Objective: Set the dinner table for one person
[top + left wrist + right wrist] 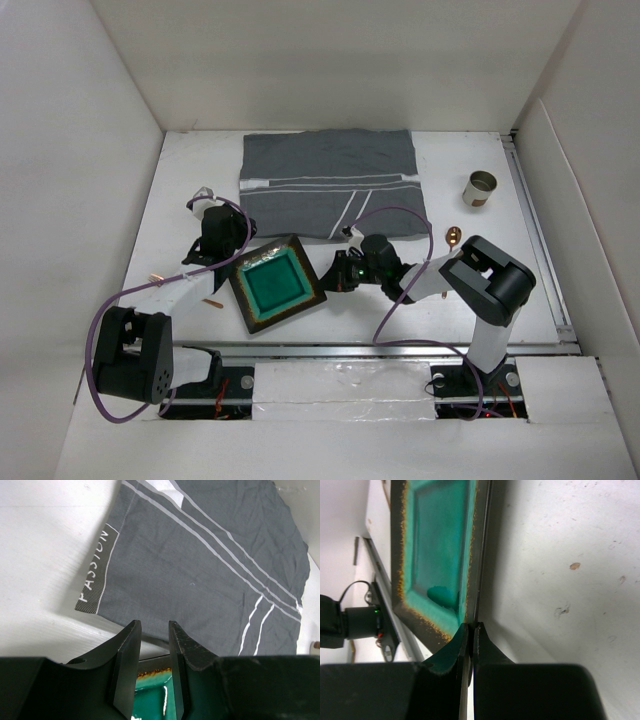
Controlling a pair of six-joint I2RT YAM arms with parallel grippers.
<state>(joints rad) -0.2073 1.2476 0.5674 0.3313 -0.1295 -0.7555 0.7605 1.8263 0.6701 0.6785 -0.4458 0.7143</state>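
A square green plate [275, 283] with a dark rusty rim lies tilted on the white dinner table [500, 290], just in front of a grey striped cloth mat [330, 185]. My right gripper [326, 277] is shut on the plate's right rim; in the right wrist view the fingers [470, 626] pinch the plate's edge [437, 545]. My left gripper [233, 262] hovers at the plate's far left corner. In the left wrist view its jaws [153, 625] stand apart and empty, with the plate's rim [150, 690] below them and the mat [210, 565] beyond.
A metal cup [480, 188] stands at the far right. A copper spoon [450, 238] lies near my right arm. Copper cutlery ends [213, 301] show under my left arm. A metal rail [540, 240] runs along the right edge. White walls enclose the table.
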